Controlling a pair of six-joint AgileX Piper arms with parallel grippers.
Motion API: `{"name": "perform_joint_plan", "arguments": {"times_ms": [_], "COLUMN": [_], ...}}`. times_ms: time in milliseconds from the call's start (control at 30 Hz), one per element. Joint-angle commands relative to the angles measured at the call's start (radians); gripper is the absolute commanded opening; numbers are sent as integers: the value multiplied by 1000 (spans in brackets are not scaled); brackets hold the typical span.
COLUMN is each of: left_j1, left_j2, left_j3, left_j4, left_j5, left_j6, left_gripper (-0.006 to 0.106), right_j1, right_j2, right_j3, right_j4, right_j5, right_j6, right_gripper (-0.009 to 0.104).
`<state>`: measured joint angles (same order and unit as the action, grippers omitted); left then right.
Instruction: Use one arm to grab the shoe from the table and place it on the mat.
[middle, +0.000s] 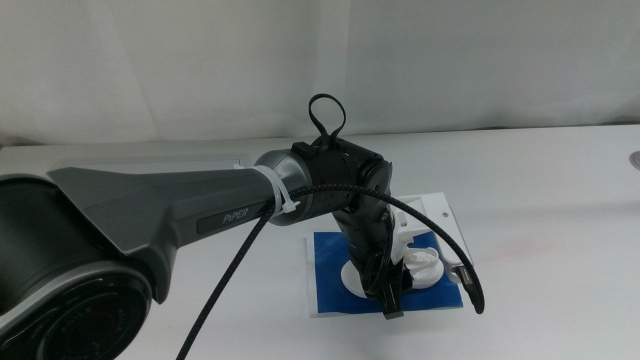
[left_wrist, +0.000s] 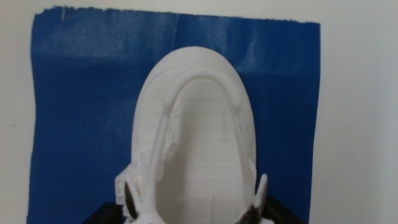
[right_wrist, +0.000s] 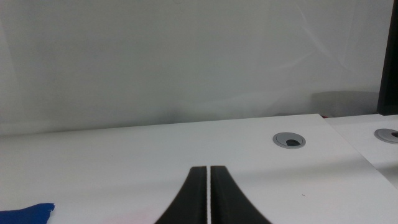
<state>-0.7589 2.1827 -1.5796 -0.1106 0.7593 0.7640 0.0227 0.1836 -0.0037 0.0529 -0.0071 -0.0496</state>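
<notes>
Legible text, all views: one item only. The word "PiPER", in pale raised or printed letters, stands on a dark recessed strip along the side of the dark grey forearm link of the robot arm reaching in from the left in the middle view, just short of the white zip tie round the link. Left wrist view: no lettering, numbers or signs legible. Right wrist view: none legible.
</notes>
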Motion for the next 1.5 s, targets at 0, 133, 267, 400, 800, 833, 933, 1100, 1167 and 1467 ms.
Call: {"name": "perform_joint_plan", "arguments": {"times_ms": [0, 133, 267, 400, 800, 833, 933, 1100, 1167, 1467], "left_j1": [3, 3, 3, 3, 151, 184, 287, 473, 538, 776], "left_j2": [16, 16, 7, -34, -329, -358, -435, -557, -601, -869], "left_j3": [-1, -1, -3, -3, -3, -3, -3, -1, 0, 215], "left_j4": [-8, -5, 2, 17, 131, 133, 131, 131, 131, 120], "left_j5": [-4, -16, -21, -4, 17, 17, 22, 42, 52, -78], "left_j6": [2, -14, -50, -50, -495, -530, -619, -695, -705, -705], "left_gripper": [-3, 78, 92, 92, 92, 92, 92, 92, 92, 82], "right_j1": [-4, -4, -4, -4, -4, -4, -4, -4, -4, -4], "right_j2": [-6, -6, -6, -6, -6, -6, -6, -6, -6, -6], "right_j3": [38, 38, 38, 38, 38, 38, 38, 38, 38, 38], "right_j4": [-9, -5, -5, -5, -5, -5, -5, -5, -5, -8], "right_j5": [-6, -6, -6, -6, -6, -6, -6, -6, -6, -6], "right_j6": [-3, -3, -3, -3, -3, -3, -3, -3, -3, -3], "right_gripper": [-2, -2, -2, -2, -2, -2, -2, -2, -2, -2]}}
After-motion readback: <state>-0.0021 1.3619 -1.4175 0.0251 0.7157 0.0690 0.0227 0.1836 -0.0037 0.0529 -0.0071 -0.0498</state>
